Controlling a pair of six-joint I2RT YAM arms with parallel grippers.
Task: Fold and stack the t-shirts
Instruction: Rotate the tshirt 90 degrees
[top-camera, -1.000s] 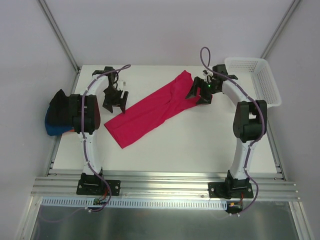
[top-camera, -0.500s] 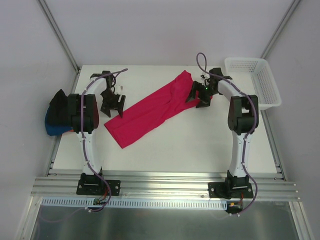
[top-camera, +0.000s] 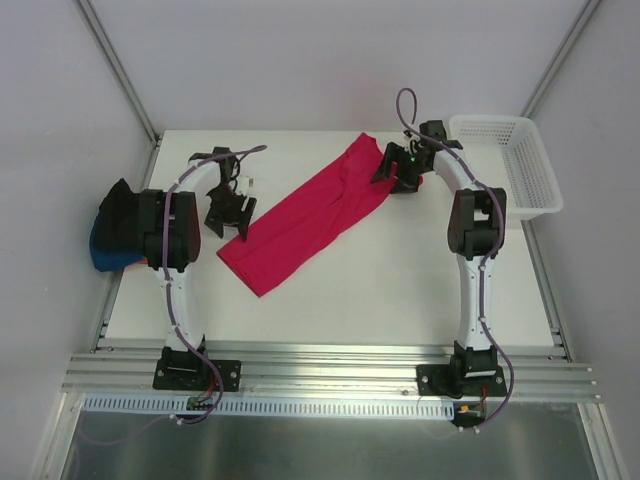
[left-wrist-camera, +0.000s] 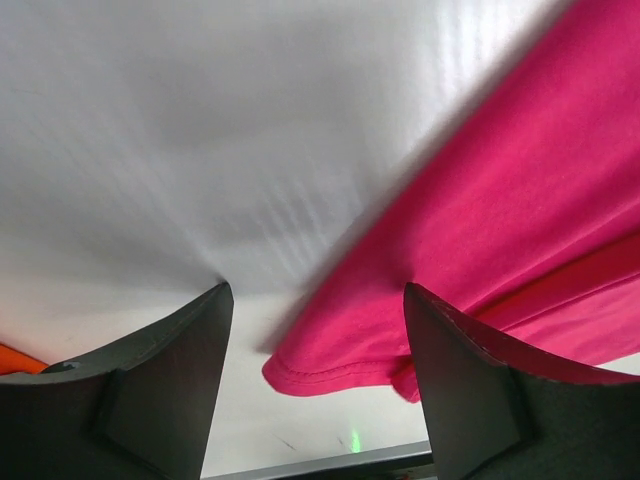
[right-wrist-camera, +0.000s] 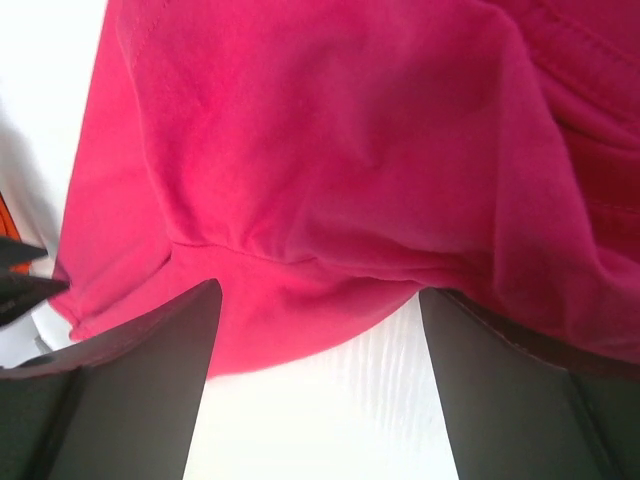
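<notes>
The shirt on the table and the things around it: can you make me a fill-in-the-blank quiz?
The long t-shirt on the table is ____. The white basket stands at the table's far ____ corner. The left gripper and right gripper both have their jaws ____. The black-topped shirt pile lies at the table's ____ edge.
Missing words: pink; right; open; left.

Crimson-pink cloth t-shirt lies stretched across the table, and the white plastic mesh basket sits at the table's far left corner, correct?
No. The crimson-pink cloth t-shirt lies stretched across the table, but the white plastic mesh basket sits at the far right corner, not the left. The top external view shows it.
</notes>
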